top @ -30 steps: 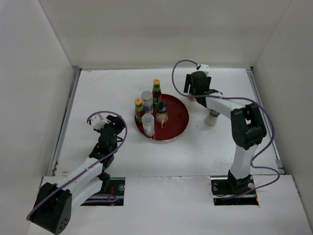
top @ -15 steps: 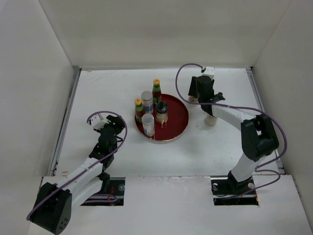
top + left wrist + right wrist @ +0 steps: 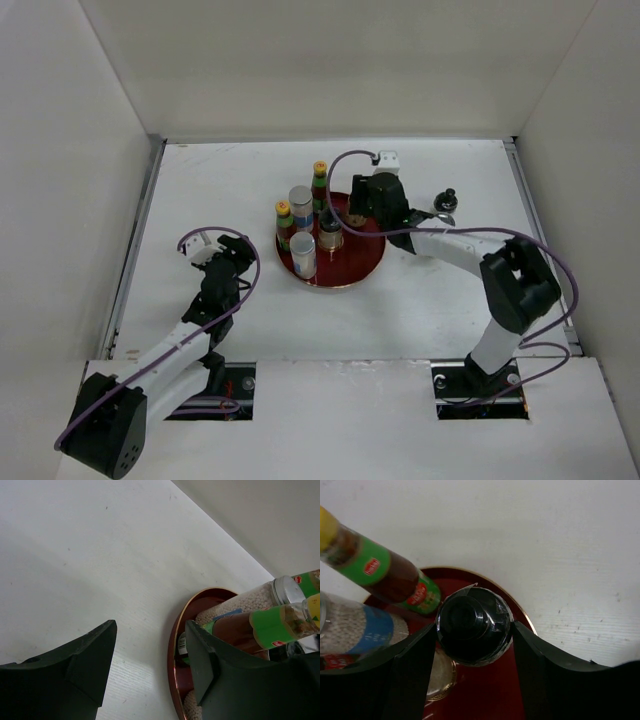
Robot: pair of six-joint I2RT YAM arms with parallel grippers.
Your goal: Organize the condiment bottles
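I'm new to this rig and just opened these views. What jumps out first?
A red plate at the centre of the table carries a cluster of bottles on its left side. Over it, the right gripper grips a black-capped bottle. Another black-topped bottle stands on the table to the right.

We count two yellow-capped green-and-red bottles, three pale silver-lidded cylindrical shakers and three black-capped glass bottles. There is one round red plate. We also count two robot arms.
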